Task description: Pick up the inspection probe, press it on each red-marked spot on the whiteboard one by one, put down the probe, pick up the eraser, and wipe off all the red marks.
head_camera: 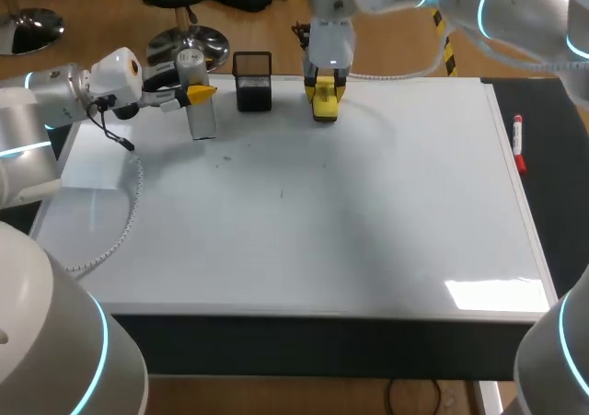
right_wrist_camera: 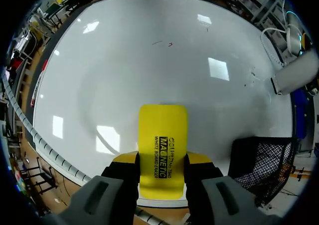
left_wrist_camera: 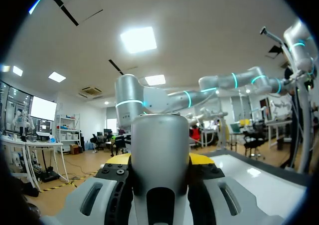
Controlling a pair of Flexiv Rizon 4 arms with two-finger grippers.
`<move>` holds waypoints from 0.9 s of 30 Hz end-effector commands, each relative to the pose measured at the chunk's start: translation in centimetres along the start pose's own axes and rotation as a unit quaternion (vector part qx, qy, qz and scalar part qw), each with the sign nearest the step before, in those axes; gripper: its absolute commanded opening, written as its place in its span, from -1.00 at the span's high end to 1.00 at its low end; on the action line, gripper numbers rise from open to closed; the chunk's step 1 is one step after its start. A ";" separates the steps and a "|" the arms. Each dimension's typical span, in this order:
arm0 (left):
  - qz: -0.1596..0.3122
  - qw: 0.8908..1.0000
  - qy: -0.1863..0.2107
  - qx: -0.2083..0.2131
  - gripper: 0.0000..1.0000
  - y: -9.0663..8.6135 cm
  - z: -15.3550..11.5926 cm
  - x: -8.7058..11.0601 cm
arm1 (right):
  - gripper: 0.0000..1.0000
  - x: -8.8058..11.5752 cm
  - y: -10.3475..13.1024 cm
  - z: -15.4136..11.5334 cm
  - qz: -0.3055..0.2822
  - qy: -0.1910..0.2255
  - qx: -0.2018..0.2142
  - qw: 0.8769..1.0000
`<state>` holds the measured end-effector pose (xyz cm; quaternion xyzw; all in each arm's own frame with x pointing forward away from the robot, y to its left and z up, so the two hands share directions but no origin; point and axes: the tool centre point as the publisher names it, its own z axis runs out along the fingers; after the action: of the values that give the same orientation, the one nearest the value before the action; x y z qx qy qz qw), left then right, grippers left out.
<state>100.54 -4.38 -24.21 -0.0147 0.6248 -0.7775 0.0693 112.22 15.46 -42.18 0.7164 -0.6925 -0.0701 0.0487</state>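
The inspection probe (head_camera: 200,102), a silver cylinder, stands upright over the far left of the whiteboard (head_camera: 368,213). My left gripper (head_camera: 195,94) comes in from the side and is shut on it. In the left wrist view the probe (left_wrist_camera: 159,155) fills the gap between the yellow-tipped fingers (left_wrist_camera: 202,159). My right gripper (head_camera: 324,91) points down at the board's far edge, shut on the yellow eraser (head_camera: 324,104). In the right wrist view the eraser (right_wrist_camera: 162,145) sticks out ahead of the fingers (right_wrist_camera: 124,159). A tiny red mark (right_wrist_camera: 170,44) and faint dark specks show on the board (right_wrist_camera: 124,75).
A black mesh holder (head_camera: 253,82) stands at the far edge between the two grippers, close beside the eraser (right_wrist_camera: 261,160). A red marker (head_camera: 518,144) lies on the black strip at the board's right side. A white cable (head_camera: 120,222) curls over the left edge.
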 end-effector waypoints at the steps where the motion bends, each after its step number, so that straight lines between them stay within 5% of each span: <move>1: 0.001 1.000 -0.001 -0.001 1.00 -0.1 0.1 0.1 | 0.53 0.0 -0.1 -0.3 0.003 0.006 -0.003 1.000; 4: 0.001 1.000 -0.001 -0.001 1.00 -0.1 0.1 0.1 | -0.06 0.1 0.1 -0.6 0.006 0.005 0.000 1.000; 5: 0.001 1.000 -0.001 -0.001 1.00 -0.1 0.1 0.1 | -0.51 0.2 0.1 -0.7 0.007 0.003 0.001 1.000; 6: 0.001 1.000 -0.001 -0.001 1.00 -0.1 0.1 0.1 | -0.67 0.3 0.1 -0.8 0.009 0.003 0.003 1.000; 9: 0.001 1.000 -0.001 -0.001 1.00 -0.1 0.1 0.1 | -0.66 0.6 0.2 -1.0 0.012 0.001 0.006 1.000; 11: 0.001 1.000 -0.001 -0.001 1.00 -0.1 0.1 0.1 | -0.98 0.8 0.3 -1.2 0.015 -0.005 0.009 1.000; 27: 0.001 1.000 -0.001 -0.001 1.00 -0.1 0.1 0.1 | -1.00 5.1 4.0 -6.8 0.093 -0.140 0.075 0.983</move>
<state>100.53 -4.39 -24.21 -0.0147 0.6248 -0.7776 0.0693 113.02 12.52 -37.66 0.6416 -0.7540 -0.1382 -0.0269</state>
